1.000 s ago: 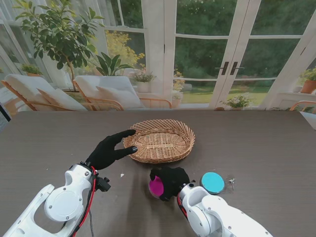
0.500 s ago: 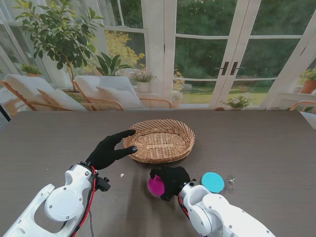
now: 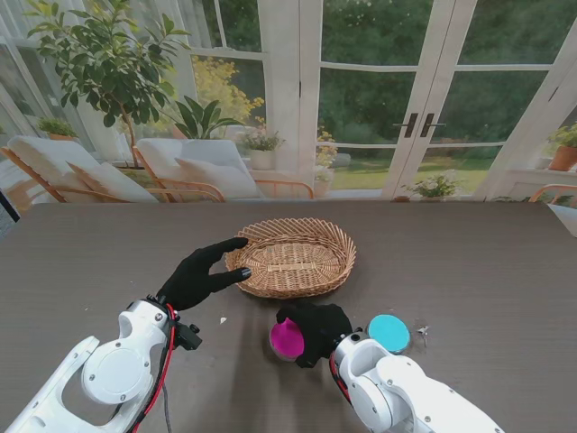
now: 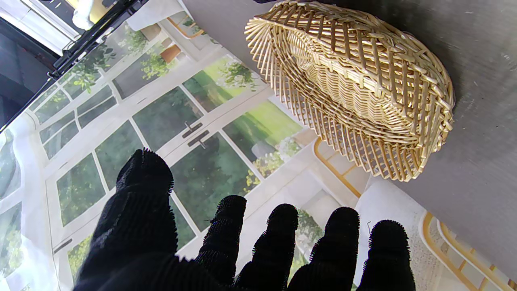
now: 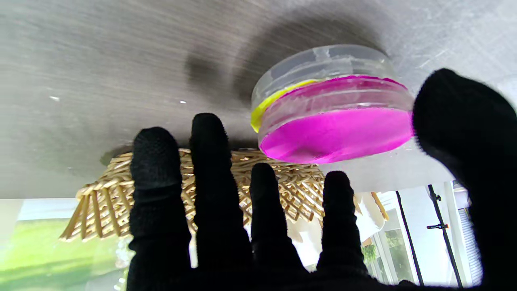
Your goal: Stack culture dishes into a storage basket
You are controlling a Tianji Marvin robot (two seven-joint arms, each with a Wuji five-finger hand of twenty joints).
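A magenta culture dish point(image 3: 287, 338) sits on the dark table, nearer to me than the wicker basket point(image 3: 293, 257). In the right wrist view this magenta dish point(image 5: 331, 125) tops a small stack with a yellow layer and a clear dish under it. My right hand point(image 3: 317, 329) is open beside the stack. Its thumb point(image 5: 464, 117) is on one side and its spread fingers point(image 5: 210, 161) on the other, and I see no firm grip. A cyan dish point(image 3: 389, 333) lies to the right of that hand. My left hand point(image 3: 200, 271) is open by the basket's left rim point(image 4: 363, 81).
A small clear piece point(image 3: 422, 332) lies just right of the cyan dish. A few pale specks point(image 3: 223, 319) dot the table near my left wrist. Windows, chairs and plants stand beyond the table's far edge.
My right hand has opened slightly beside the magenta stack. The left hand and the basket have not moved.
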